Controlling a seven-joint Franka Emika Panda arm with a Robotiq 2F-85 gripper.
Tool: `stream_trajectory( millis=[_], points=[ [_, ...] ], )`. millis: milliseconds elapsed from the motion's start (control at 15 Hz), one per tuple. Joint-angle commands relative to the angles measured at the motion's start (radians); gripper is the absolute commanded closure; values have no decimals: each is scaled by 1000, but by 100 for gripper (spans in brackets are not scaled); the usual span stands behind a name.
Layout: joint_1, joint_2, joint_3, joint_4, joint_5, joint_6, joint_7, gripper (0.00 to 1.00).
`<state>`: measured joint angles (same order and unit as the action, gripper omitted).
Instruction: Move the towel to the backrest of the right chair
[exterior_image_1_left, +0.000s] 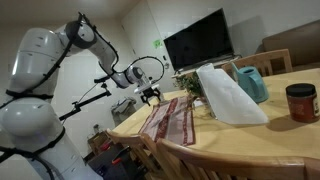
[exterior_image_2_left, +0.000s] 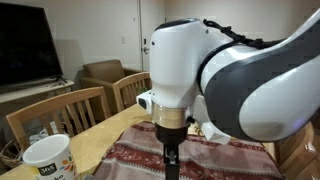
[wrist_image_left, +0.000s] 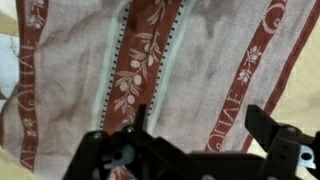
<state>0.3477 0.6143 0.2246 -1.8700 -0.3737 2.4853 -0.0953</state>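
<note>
The striped towel (wrist_image_left: 150, 60) lies flat on the wooden surface (exterior_image_1_left: 275, 135). The claw (wrist_image_left: 195, 112) hovers just above it, spread wide and empty. Descend near one end, pinch a fold firmly, then lift clear of the right chair (exterior_image_1_left: 220, 158).

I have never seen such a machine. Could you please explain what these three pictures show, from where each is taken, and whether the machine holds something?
It is a white robot arm with a two-fingered gripper. Two pictures come from cameras standing around the table; the third comes from a camera on the wrist, looking down past the open gripper. On the table lie a red-striped towel, a roll of white paper towels, a teal jug, a jar and a white printed tub. The gripper is above the towel and holds nothing.
</note>
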Motion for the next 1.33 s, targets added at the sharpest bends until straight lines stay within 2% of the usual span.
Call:
stream_trajectory(
  millis=[0, 400, 467, 1067, 1267],
  points=[
    [10, 73, 23, 118, 64, -55, -78, 0],
    [55, 162, 33, 225, 76, -119, -103, 0],
    [55, 131, 15, 171, 63, -66, -69, 0],
    [63, 177, 21, 214, 68, -81, -91, 0],
    [85, 226, 14, 261, 59, -128, -92, 0]
  ],
)
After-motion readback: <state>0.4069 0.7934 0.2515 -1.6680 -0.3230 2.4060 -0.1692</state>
